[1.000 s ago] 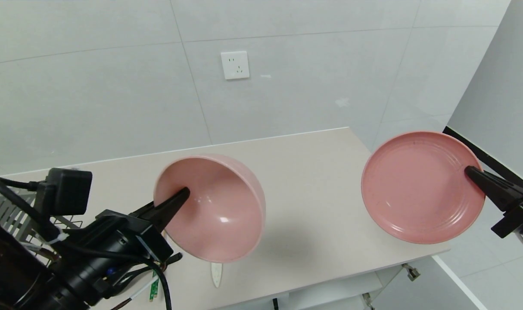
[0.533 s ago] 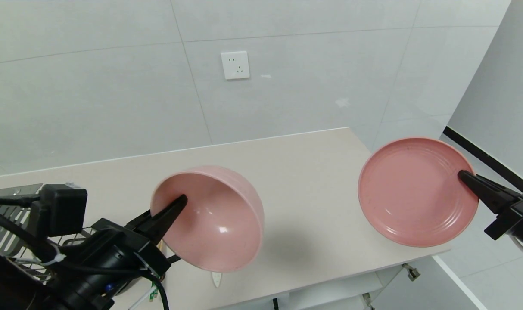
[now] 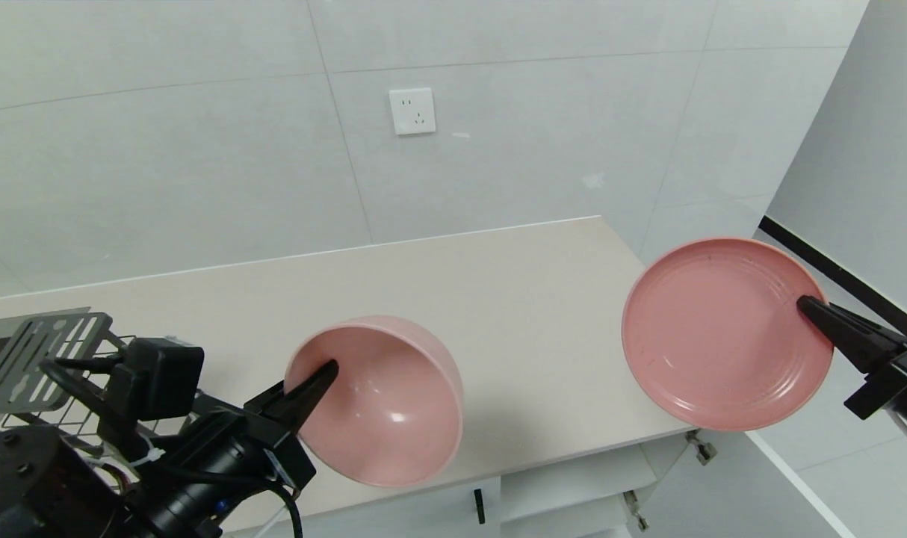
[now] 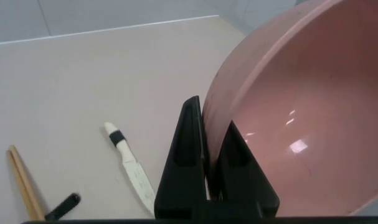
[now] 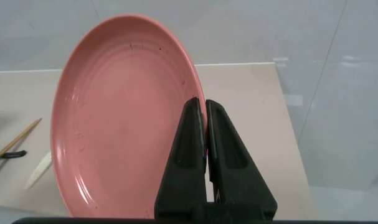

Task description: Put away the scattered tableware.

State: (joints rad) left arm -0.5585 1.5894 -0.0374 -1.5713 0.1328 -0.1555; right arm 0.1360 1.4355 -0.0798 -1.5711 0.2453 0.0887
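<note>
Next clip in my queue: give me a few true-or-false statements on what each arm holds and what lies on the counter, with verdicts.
1. The left pincer is shut on the pink bowl's rim. True.
2. A white knife lies on the counter. True.
3. The right pincer is open and holds nothing. False: it is shut on the pink plate's rim.
4. The plate lies flat on the counter. False: it is held tilted, off the counter.
5. The bowl holds food. False: its inside is bare.
</note>
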